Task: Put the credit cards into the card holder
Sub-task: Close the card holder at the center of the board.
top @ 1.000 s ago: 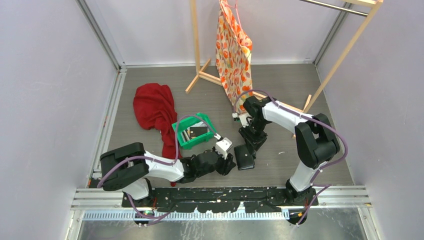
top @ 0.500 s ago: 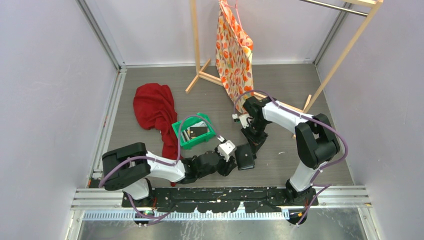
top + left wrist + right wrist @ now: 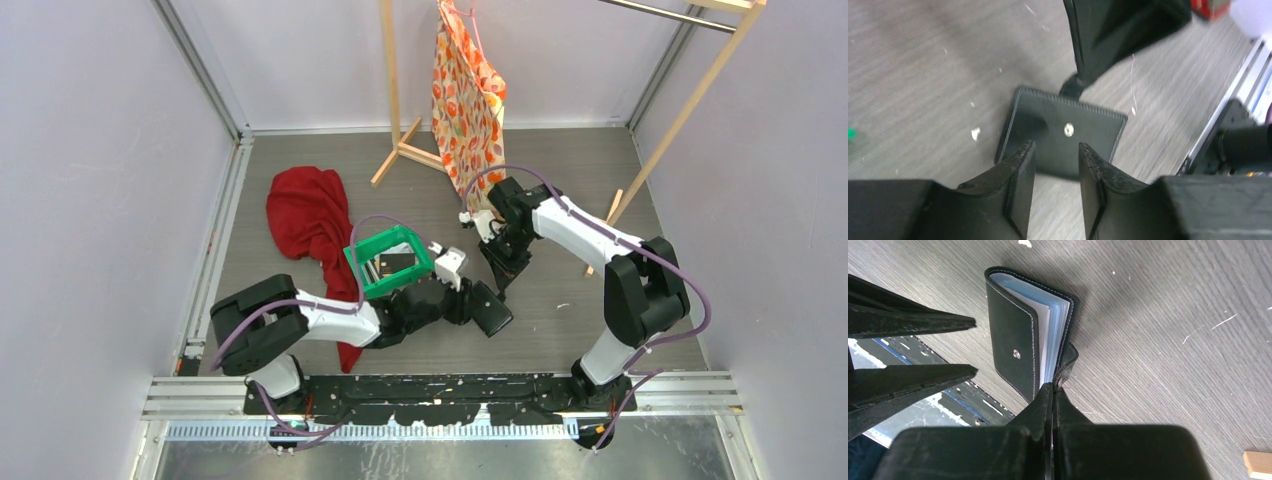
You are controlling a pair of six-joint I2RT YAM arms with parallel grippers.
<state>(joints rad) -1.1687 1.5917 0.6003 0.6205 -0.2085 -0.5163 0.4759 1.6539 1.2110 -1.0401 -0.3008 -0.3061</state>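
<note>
The black card holder (image 3: 492,318) lies on the grey table, its cover (image 3: 1010,347) lifted a little so the pale blue lining (image 3: 1050,335) shows. My right gripper (image 3: 1053,386) is shut on the holder's small snap tab (image 3: 1069,357) at its edge. My left gripper (image 3: 1055,150) is open, its tips over the holder's near edge (image 3: 1068,132), with nothing between the fingers. In the top view the right gripper (image 3: 500,283) hangs just beyond the holder and the left gripper (image 3: 472,302) is beside it. The credit cards (image 3: 397,263) lie in the green tray (image 3: 362,268).
A red cloth (image 3: 310,215) lies left of the tray, partly under my left arm. A wooden rack (image 3: 400,150) with a patterned fabric (image 3: 465,110) stands at the back. A small wooden block (image 3: 1258,465) shows at the right. Purple walls enclose the table.
The right gripper has shut on the holder's tab and drawn back, turning the holder. The left arm has swung farther out toward the holder.
</note>
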